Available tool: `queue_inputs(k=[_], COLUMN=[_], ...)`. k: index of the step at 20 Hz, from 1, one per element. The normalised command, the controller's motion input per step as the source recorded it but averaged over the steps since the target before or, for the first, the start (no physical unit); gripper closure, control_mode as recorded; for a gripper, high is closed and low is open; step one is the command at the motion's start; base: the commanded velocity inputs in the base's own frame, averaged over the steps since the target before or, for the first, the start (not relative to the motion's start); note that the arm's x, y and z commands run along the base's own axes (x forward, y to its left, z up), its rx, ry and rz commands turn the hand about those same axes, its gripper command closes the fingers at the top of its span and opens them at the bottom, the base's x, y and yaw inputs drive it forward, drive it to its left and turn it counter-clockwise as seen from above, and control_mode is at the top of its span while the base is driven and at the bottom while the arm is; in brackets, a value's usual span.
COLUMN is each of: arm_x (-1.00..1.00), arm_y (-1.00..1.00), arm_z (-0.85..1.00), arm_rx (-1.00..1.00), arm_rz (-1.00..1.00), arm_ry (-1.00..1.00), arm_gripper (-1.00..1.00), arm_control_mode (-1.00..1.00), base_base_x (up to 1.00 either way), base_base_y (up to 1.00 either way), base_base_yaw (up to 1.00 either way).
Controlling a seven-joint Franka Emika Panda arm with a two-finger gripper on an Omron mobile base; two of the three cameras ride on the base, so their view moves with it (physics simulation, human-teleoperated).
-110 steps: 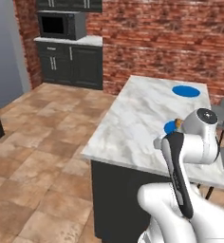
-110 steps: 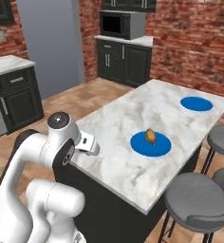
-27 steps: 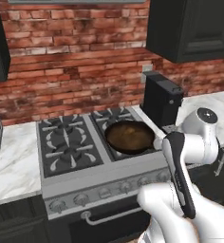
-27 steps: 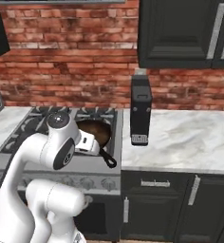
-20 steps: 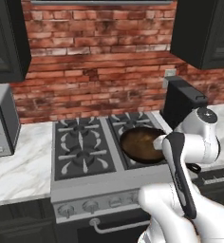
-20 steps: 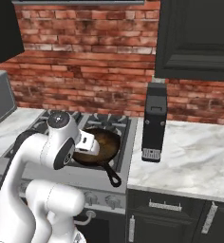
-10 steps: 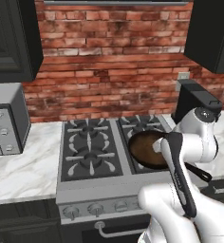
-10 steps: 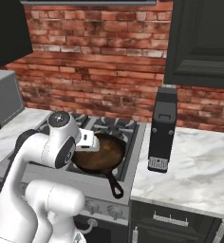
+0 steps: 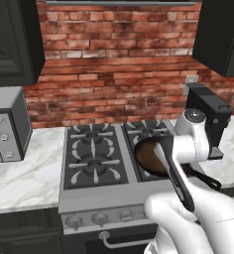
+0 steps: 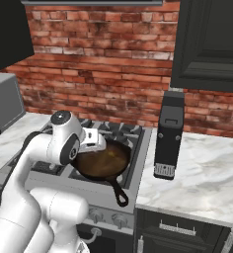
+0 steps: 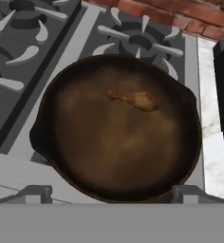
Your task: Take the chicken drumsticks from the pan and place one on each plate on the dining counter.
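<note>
1. Gripper (image 10: 99, 143) is hovering above the pan (image 11: 118, 128), jaws spread wide, gripping nothing.
2. One chicken drumstick (image 11: 138, 99) is lying inside the one pan.
3. Pan is sitting on the stove (image 9: 96, 158).

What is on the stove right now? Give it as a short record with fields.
pan: black skillet on the stove's front right burner, handle toward the front edge
drumstick: one lying in the pan, toward its far side
gripper: open, above the pan, holding nothing
beside stove: tall black appliance on the marble counter
</note>
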Motion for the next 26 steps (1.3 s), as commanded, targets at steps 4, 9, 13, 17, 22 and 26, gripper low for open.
queue_inputs(k=[4,9,13,17,22,26], arm_x=[0.58,0.44,0.48,0.42,0.38,0.23], arm_y=[-0.23,-0.41,-0.22,0.00,-0.02,-0.14], arm_z=[-0.17,-0.18,-0.37,-0.44,-0.52,-0.32], arm_rx=[0.00,0.00,-0.02,-0.05,-0.13,-0.17], arm_rz=[0.00,0.00,0.01,0.27,0.41,0.38], arm_ry=[0.02,0.10,0.04,0.00,0.08,0.13], arm_gripper=[-1.00,-1.00,-1.00,-1.00,-1.00,-1.00], arm_control_mode=[-1.00,-1.00,-1.00,-1.00,-1.00,-1.00], base_base_x=[0.00,0.00,0.00,0.00,0.00,0.00], base_base_y=[0.00,0.00,0.00,0.00,0.00,0.00], base_base_yaw=[0.00,0.00,0.00,0.00,0.00,0.00])
